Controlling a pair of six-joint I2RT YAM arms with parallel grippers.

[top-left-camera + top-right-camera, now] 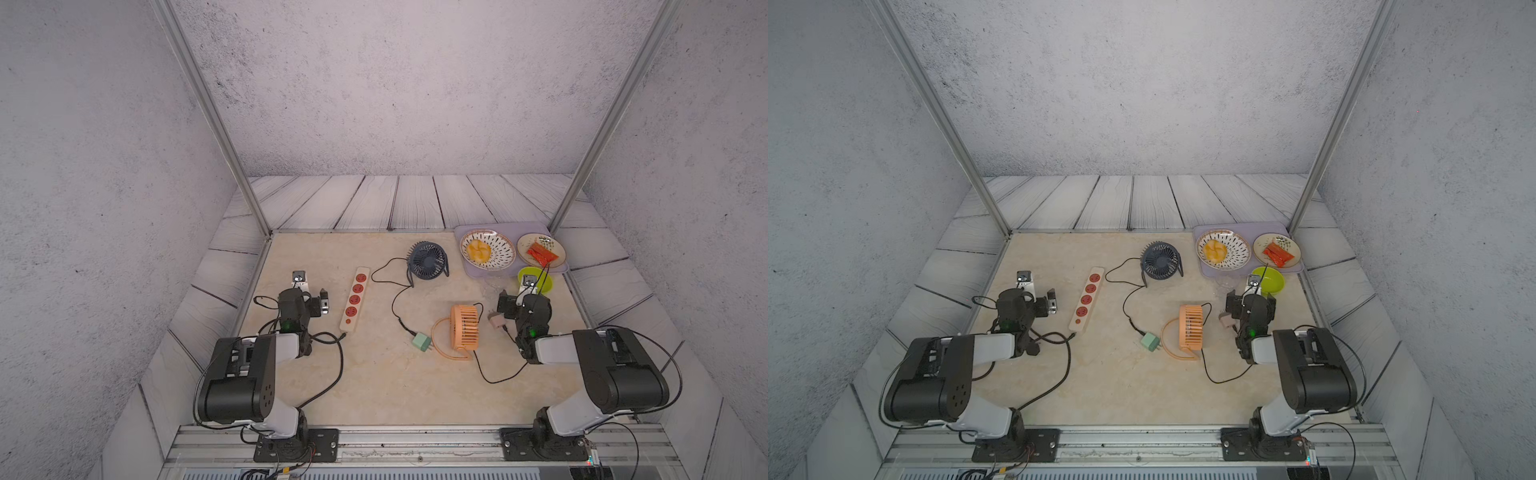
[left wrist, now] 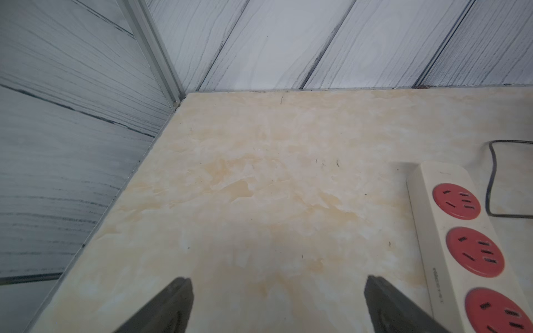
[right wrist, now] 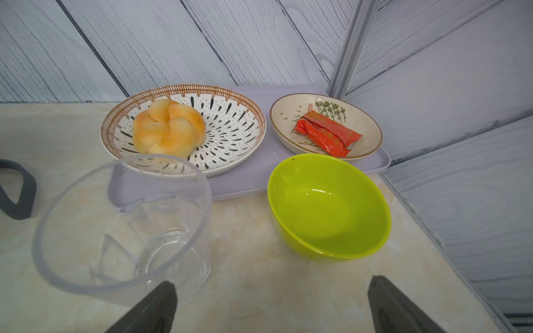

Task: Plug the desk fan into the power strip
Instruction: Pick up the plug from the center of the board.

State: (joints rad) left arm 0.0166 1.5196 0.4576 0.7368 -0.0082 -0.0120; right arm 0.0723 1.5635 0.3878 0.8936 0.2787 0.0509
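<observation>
Both hands hang released and hold nothing: the left hand (image 2: pixel 278 279) has its fingers spread over bare desk (image 2: pixel 259 178), and the right hand (image 3: pixel 271 281) is spread just short of a clear glass cup (image 3: pixel 124 225) and a green bowl (image 3: pixel 328 207). In both top views the power strip (image 1: pixel 354 299) lies flat at about 10 o'clock from the desk's middle. It runs roughly from 12 to 6, with its small red button at the 6 o'clock end, where its black cord leaves toward the left arm. The left hand sits just beside it at 9 o'clock, not touching. A dark blue fan (image 1: pixel 427 259) stands at 12 to 1 o'clock, and its cord winds down to a green plug (image 1: pixel 422 342) lying on the desk, well apart from the strip. An orange fan (image 1: pixel 464 332) stands at 3 o'clock, with the green plug just at its 9 o'clock and a brownish plug (image 1: pixel 496 321) at its 3 o'clock, near the right arm. A pale tray (image 3: pixel 245 184) at 2 o'clock carries two plates.
</observation>
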